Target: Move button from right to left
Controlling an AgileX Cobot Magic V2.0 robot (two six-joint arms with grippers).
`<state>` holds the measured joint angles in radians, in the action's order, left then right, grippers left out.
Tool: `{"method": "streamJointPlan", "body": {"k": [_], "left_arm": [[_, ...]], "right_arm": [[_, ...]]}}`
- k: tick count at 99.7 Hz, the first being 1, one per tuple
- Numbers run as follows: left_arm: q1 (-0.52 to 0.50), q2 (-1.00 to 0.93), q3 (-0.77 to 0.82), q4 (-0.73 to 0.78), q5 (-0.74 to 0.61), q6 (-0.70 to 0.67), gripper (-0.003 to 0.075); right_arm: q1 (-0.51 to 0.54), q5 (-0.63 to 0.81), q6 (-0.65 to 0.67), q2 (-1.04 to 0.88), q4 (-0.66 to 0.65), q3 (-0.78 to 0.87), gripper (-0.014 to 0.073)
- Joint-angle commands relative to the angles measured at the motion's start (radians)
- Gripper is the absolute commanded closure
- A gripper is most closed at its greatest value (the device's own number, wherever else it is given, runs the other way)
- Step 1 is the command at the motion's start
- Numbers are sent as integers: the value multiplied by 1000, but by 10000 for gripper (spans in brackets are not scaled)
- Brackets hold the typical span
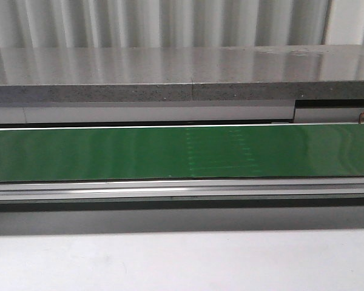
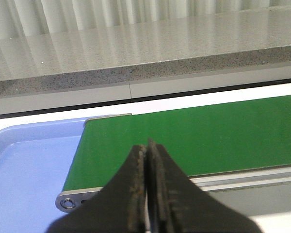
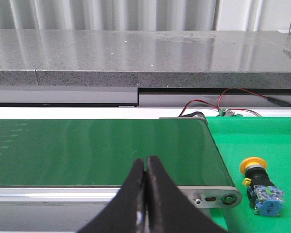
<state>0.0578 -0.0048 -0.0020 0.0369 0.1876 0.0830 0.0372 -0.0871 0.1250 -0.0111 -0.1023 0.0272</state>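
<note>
The button [image 3: 261, 186], with an orange-yellow cap, black collar and blue-grey body, lies on its side on a bright green tray [image 3: 262, 133] just past the right end of the green conveyor belt [image 3: 97, 150]. My right gripper [image 3: 146, 162] is shut with nothing in it, over the belt's near rail, well apart from the button. My left gripper [image 2: 146, 148] is also shut and empty, over the belt's [image 2: 194, 136] left end. In the front view neither gripper nor the button shows, only the belt [image 1: 182, 151].
A pale blue tray [image 2: 29, 170] sits beside the belt's left end. A grey stone shelf [image 1: 182, 76] runs behind the belt. Red and black wires [image 3: 223, 99] lie behind the green tray. A white table surface [image 1: 182, 260] lies in front of the conveyor's metal rail [image 1: 182, 189].
</note>
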Motion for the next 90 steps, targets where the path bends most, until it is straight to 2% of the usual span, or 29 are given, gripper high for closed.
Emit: {"method": "streamJointPlan", "body": {"k": [1,59,73,90], "left_arm": [[-2,-35,24,-9,-83,-11,740],[-2,-35,24,-9,-83,-11,740],[-2,-35,24,-9,-83,-11,740],[-2,-35,24,-9,-83,-11,740]], "right_arm": [[-1,75,-1,-14,-9,-16,661],[-1,61,-1,-14,-9,-44,661],[-1,-85,-1,14,-9,-144,661],[-1,-269,-1,141,-28,-296,661]]}}
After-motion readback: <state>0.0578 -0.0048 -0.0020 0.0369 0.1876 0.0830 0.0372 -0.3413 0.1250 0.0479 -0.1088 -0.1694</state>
